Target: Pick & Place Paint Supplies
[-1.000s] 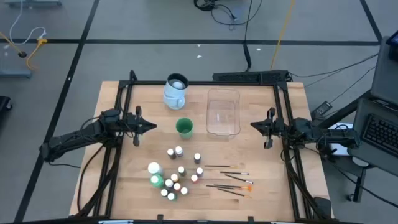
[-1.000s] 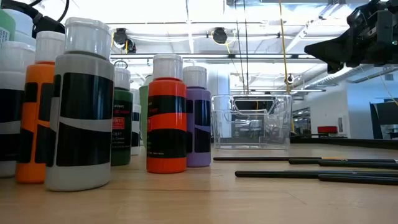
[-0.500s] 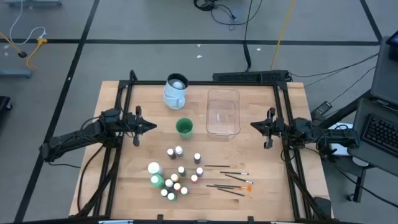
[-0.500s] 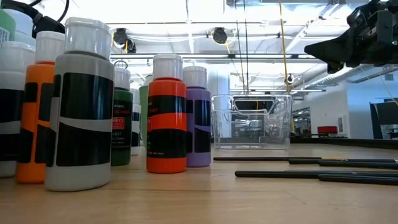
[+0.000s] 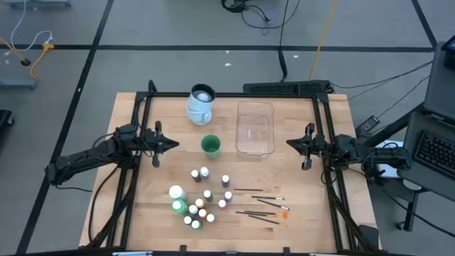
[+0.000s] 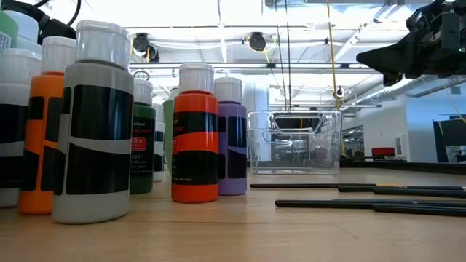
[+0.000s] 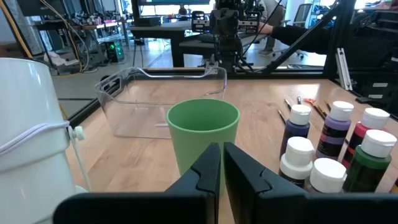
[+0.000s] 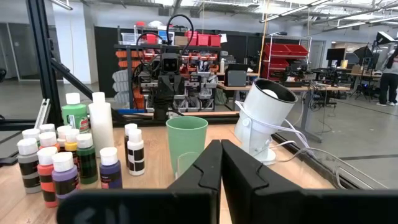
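I am holding my left gripper (image 5: 173,144) closed and empty over the table's left side, and my right gripper (image 5: 290,142) closed and empty over the right side, both facing the green cup (image 5: 210,146) between them. The paint bottles (image 5: 198,201) and brushes (image 5: 261,205) are lying untouched near the front edge, near of the clear tub (image 5: 254,128).

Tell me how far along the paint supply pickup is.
Nothing looks done: the clear tub holds nothing. Nothing is in hand; the left gripper and right gripper hover shut and empty at the table's sides. Left: all the paint bottles and brushes on the table.
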